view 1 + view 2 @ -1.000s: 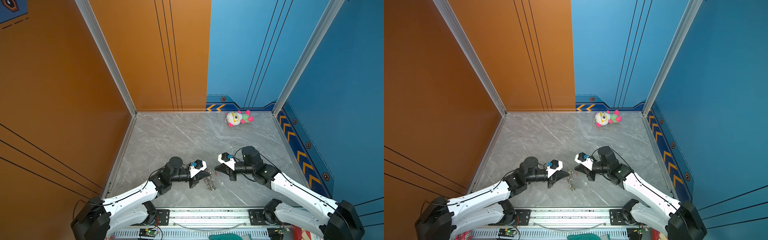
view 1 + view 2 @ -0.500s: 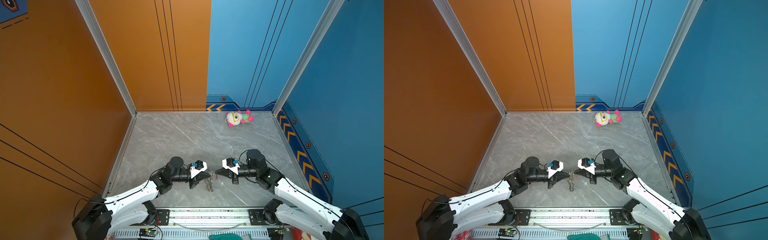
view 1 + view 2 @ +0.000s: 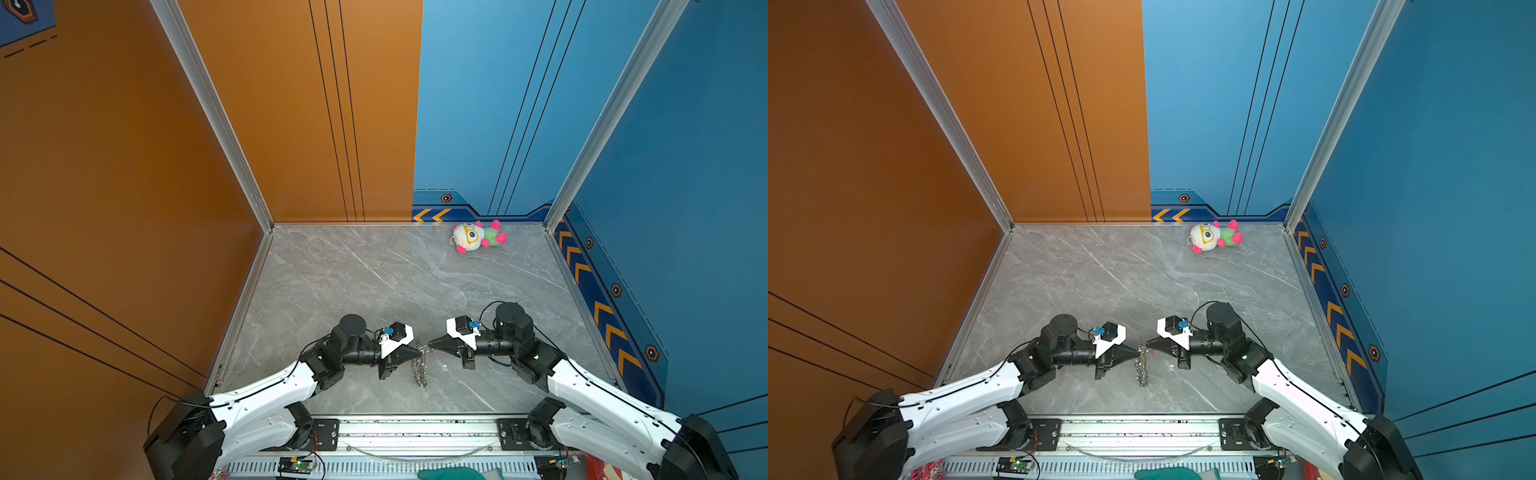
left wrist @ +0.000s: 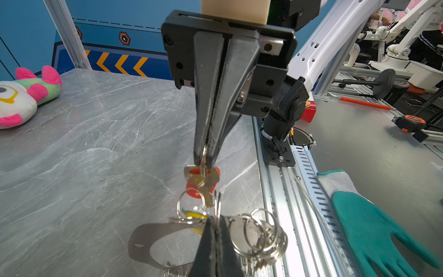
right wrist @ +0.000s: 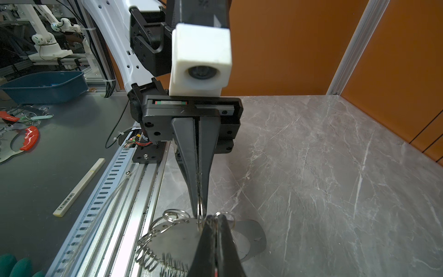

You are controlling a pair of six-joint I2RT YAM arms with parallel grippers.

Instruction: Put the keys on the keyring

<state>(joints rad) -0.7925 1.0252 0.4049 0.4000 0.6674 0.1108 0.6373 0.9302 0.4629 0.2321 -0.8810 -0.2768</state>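
There are two end effectors, the left end effector (image 3: 417, 353) and the right end effector (image 3: 430, 344). Between them is one keyring (image 4: 141, 242) with many small rings. Two keys sit by the tips: one red key (image 4: 194, 190) and one yellow key (image 4: 193, 214). One plush toy (image 3: 478, 237) lies far from both.

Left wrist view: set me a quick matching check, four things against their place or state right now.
Things:
1. right claw
2. keyring
3. red key
4. plush toy

Place or state:
A. lying by the blue wall
B. pinched at one of its rings by the left claw
C. shut on a small wire ring
D. dangling from the ring that the right claw grips

Pairs: 1-C, 2-B, 3-D, 4-A.
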